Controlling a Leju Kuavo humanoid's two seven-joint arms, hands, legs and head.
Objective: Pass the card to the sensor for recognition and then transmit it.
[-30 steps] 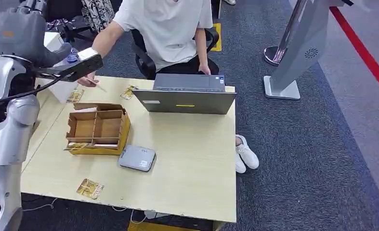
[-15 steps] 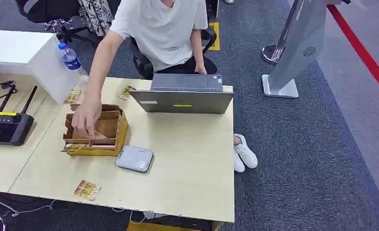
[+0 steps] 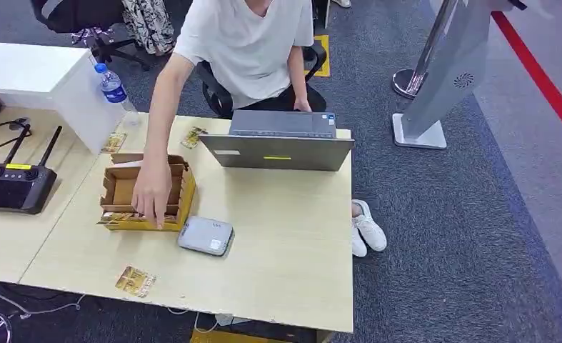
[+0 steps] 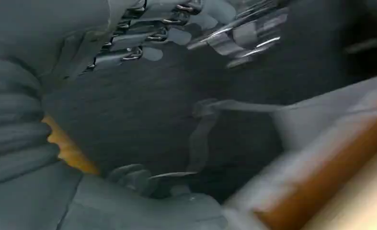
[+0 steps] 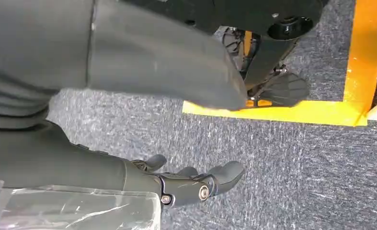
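Note:
On the wooden table lies a gold-patterned card near the front edge. A flat grey sensor box sits just right of an open cardboard box with compartments. A person's hand reaches into the cardboard box at its front wall, where more gold cards lie. My left hand hangs over dark carpet, blurred, fingers and thumb apart with nothing between them. My right hand also hangs over the carpet, its dark fingers spread away from the thick thumb and empty.
A grey laptop stands at the table's far edge in front of the seated person. Two more cards lie at the far left. A black remote, a water bottle and a white cabinet are at the left.
My left arm, raised at the left edge a second ago, has dropped out of the head view, and the camera shifted. The person's hand moved from the far edge into the cardboard box.

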